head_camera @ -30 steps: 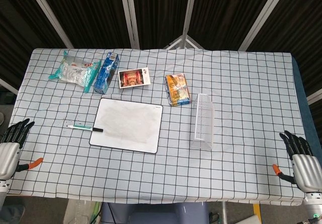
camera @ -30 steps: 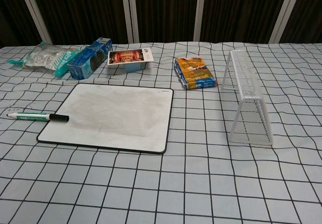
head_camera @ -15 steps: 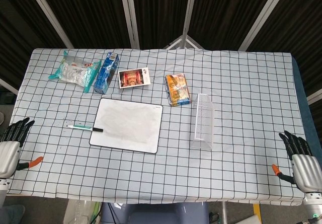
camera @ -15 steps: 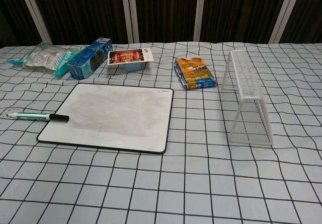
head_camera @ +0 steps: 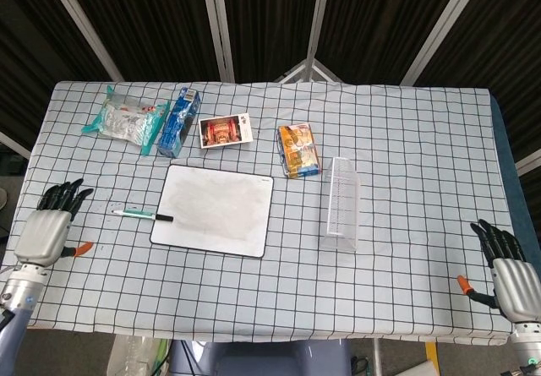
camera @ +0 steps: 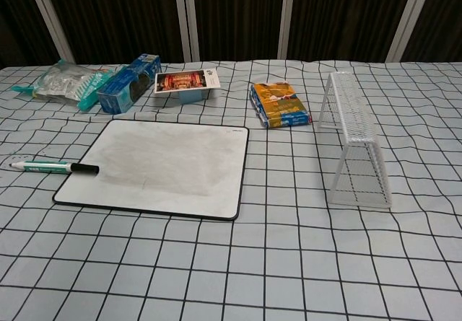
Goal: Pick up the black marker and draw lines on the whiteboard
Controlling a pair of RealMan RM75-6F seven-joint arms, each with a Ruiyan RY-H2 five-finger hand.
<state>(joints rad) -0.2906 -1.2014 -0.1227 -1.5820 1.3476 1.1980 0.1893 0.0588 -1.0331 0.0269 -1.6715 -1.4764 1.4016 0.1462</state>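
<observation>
A marker [head_camera: 142, 215] [camera: 54, 166] with a white and green barrel and a black cap lies on the checked cloth, its capped end over the left edge of the whiteboard [head_camera: 215, 209] [camera: 162, 166]. The board lies flat and shows faint grey smudges. My left hand [head_camera: 49, 226] is over the table's left edge, left of the marker and apart from it, fingers spread and empty. Near the front right corner my right hand [head_camera: 505, 273] hangs open, far from both. Neither hand shows in the chest view.
Along the back lie a clear bag [head_camera: 125, 119], a blue box [head_camera: 179, 122], a picture card [head_camera: 225, 130] and an orange packet [head_camera: 298, 149]. A white wire rack [head_camera: 341, 204] [camera: 351, 139] lies to the right of the board.
My left hand has moved down and to the right, from the table's front left corner toward the marker. The right hand and the objects have stayed put.
</observation>
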